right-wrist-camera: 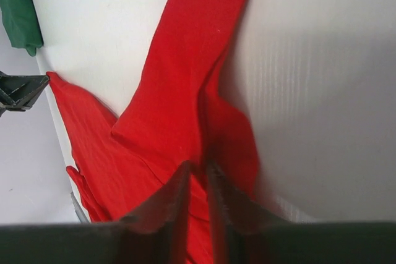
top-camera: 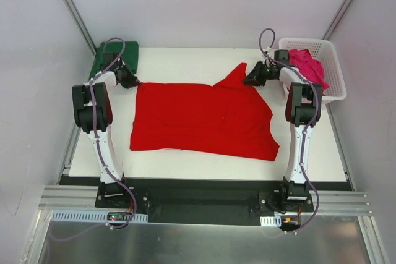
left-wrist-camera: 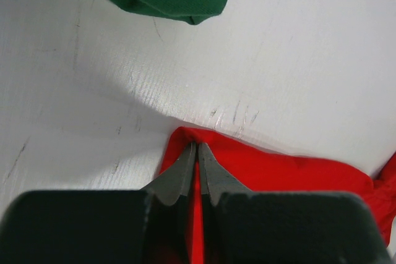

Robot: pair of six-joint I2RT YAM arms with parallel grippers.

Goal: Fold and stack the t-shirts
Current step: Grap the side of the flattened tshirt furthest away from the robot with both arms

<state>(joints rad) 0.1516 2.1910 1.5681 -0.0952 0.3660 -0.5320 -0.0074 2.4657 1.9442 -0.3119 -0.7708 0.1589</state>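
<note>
Cloth of the red t-shirt (top-camera: 198, 119) is spread across the table (top-camera: 185, 60). The wrist and top views show it pinched by the left gripper (left-wrist-camera: 197, 148) at ten o'clock and the right gripper (right-wrist-camera: 198, 168) at two, fingers pressed close.

A white basket (top-camera: 334, 77) is set at the far right corner of a white table (top-camera: 185, 60) (a black strip (top-camera: 204, 193) is laid along its near edge).

Pinching the red t-shirt (right-wrist-camera: 179, 91) at bottom centre with the right gripper (right-wrist-camera: 198, 174), dark fingers (right-wrist-camera: 176, 196) nearly together. Running up as a creased band to the top edge — spreading wrinkled toward lower left. Held at its mid-left corner by the left gripper (right-wrist-camera: 43, 81). Upper left, green t-shirt (right-wrist-camera: 15, 10) — white table (right-wrist-camera: 322, 91) at right.
</note>
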